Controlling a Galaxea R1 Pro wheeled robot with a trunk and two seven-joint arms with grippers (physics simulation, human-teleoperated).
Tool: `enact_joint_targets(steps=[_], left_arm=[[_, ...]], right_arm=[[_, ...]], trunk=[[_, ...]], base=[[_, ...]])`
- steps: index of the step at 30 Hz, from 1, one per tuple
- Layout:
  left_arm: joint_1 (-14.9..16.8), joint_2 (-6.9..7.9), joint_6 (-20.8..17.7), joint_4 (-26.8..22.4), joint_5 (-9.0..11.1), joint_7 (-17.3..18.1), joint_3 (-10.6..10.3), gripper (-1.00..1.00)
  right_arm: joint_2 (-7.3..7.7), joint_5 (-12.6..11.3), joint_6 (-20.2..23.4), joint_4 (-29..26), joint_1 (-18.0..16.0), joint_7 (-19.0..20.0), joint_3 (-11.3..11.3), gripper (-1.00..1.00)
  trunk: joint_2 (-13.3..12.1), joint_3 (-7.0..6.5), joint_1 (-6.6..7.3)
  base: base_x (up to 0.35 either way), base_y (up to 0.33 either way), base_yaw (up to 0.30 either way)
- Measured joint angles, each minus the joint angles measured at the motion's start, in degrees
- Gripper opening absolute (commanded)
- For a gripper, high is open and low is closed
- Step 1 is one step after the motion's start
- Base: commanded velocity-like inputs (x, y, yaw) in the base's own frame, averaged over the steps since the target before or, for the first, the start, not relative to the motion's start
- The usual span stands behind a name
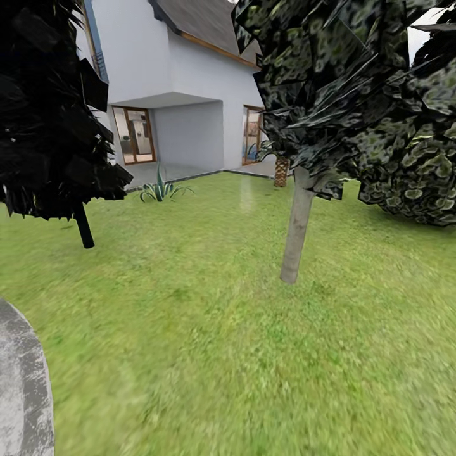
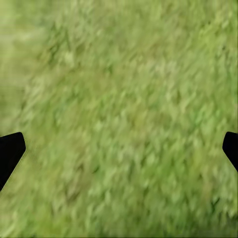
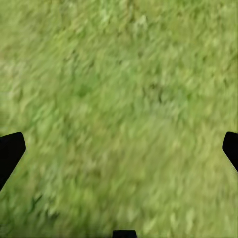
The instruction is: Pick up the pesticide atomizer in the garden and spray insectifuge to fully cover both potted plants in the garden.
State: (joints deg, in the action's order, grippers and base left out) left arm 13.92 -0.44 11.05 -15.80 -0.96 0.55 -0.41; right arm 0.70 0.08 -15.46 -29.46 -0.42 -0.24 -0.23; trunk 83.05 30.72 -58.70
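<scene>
Looking across the garden, the head view takes in a wide lawn (image 1: 209, 329) running up to a white house (image 1: 190, 82) with glass doors. A dark tree (image 1: 50, 107) stands at the left, a pale-trunked tree (image 1: 297, 221) in the middle, and a mottled shrub (image 1: 411, 152) at the right. A grey paved edge (image 1: 22, 386) curves in at the lower left. Near the house sits a spiky plant (image 1: 161, 189) rooted in the ground, and a small palm (image 1: 280, 168) farther back.

No atomizer or grey-potted rosettes are in these pictures, so where they lie cannot be told from here.

Both wrist views look down on bare, blurred grass. The left gripper (image 2: 119, 151) has its fingertips spread wide at the frame edges with nothing between them; the right gripper (image 3: 119, 151) is spread and empty likewise.

Judging by this, the task has barely begun: finding and lifting the atomizer and spraying both plants all remain.
</scene>
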Motion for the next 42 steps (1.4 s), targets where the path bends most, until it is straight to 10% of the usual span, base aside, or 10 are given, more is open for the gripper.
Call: enact_joint_targets(steps=[42], left_arm=[[0.0, 0.00, 0.0, 0.0, 0.0, 0.0, 0.0, 1.00]], right_arm=[[-0.18, 0.1, 0.0, 0.1, 0.0, 0.0, 0.1, 1.00]], trunk=[[0.0, 0.00, 0.00]], base=[[0.326, 0.000, 0.277]])
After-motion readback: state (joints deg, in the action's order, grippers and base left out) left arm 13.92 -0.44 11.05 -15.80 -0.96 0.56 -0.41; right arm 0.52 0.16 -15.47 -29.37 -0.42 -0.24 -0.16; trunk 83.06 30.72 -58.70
